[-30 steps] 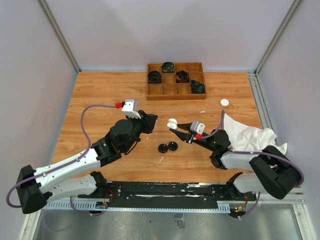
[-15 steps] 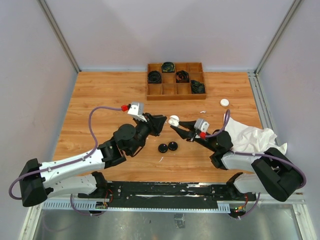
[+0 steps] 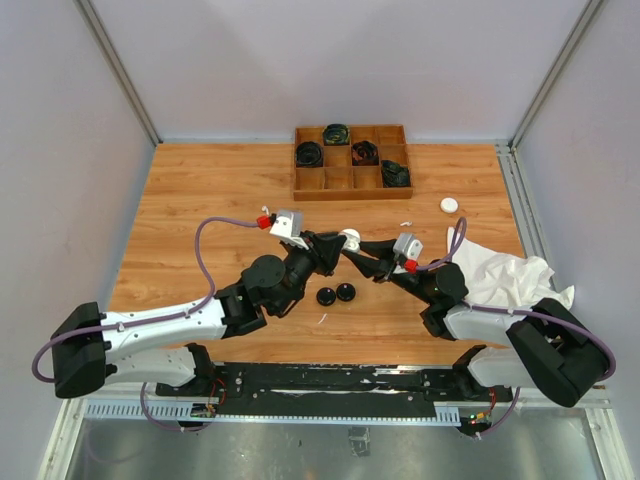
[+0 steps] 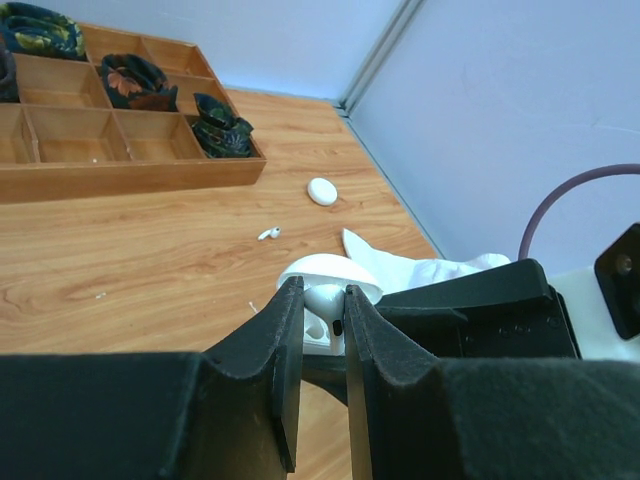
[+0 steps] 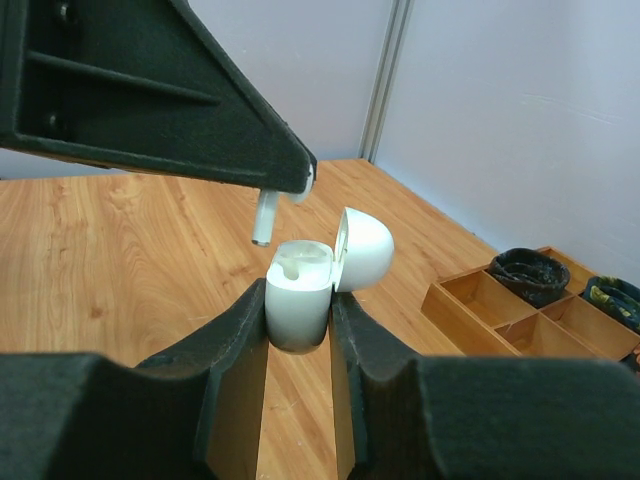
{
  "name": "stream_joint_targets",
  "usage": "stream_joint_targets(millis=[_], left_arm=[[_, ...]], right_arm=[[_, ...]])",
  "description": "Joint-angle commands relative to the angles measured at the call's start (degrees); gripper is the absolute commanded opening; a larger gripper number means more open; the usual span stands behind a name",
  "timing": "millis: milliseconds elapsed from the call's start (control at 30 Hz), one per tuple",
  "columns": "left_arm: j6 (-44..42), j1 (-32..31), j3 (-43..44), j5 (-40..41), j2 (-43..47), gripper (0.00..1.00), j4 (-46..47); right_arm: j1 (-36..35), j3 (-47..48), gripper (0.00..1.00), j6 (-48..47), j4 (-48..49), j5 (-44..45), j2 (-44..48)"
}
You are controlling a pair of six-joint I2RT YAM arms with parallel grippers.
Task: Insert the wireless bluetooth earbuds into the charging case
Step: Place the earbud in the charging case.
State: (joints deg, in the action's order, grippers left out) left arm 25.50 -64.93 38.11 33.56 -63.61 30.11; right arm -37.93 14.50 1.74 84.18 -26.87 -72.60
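On the wooden table [image 3: 200,200], the left arm [image 3: 170,325] and the right arm [image 3: 480,315] reach in from the near edge and meet tip to tip above the middle. A crumpled white cloth [image 3: 500,275] lies at the right side, partly under the right arm. Against the far edge sits a wooden tray [image 3: 350,193] of small compartments; several hold crumpled dark patterned cloths.

The right gripper [image 5: 300,320] is clamped on the body of a white case [image 5: 298,285], held upright off the table with its domed lid tipped back and open. The left gripper [image 4: 322,300] is pinched on a white earbud [image 5: 263,218], holding it by the head with the stem pointing down. The stem tip hangs just above the near-left rim of the case's open top; it is not yet in a socket. Whether the case already holds another earbud cannot be told.

Two round black cases [image 3: 326,296] lie touching side by side on the table just below the meeting grippers. A closed white puck [image 3: 450,204] rests near the tray's right end. A loose earbud [image 3: 405,223], white, lies on the wood between the puck and the grippers. A white speck [image 3: 322,319] near the black cases is too small to tell.
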Motion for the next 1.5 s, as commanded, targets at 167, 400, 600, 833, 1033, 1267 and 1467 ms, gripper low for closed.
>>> stream_joint_targets(millis=[167,400,600,833,1033,1267,1467], left_arm=[[-3.54,-1.12,-0.12,5.75,-2.53,0.18,5.58],[-4.05,-1.42,-0.84,5.81,-2.29,0.17,5.57],[-4.17,-2.09,-1.52,5.68,-2.59,0.17,5.42],[-5.44,-3.14,-1.58,5.42,-2.60,0.18,5.25],[-5.65,-3.53,-1.62,4.43,-2.72,0.28,5.05],[-4.74,-3.54,-1.28,4.03,-1.66,0.39,3.19],[-4.18,-3.55,0.69,4.58,0.30,0.52,-1.36]], right_arm=[[-1.90,0.10,0.18,1.10,4.13,0.27,1.47],[-1.89,-0.18,0.18,0.55,4.21,0.94,1.90],[-1.97,-0.17,0.18,0.47,4.14,0.99,2.15],[-1.92,-0.33,0.18,-0.11,4.14,1.17,2.28],[-1.96,-0.52,0.18,-0.57,4.15,1.10,2.18],[-1.96,-0.79,0.18,-0.77,4.10,1.21,2.03],[-1.97,-2.07,0.19,-1.98,4.10,2.39,2.49]])
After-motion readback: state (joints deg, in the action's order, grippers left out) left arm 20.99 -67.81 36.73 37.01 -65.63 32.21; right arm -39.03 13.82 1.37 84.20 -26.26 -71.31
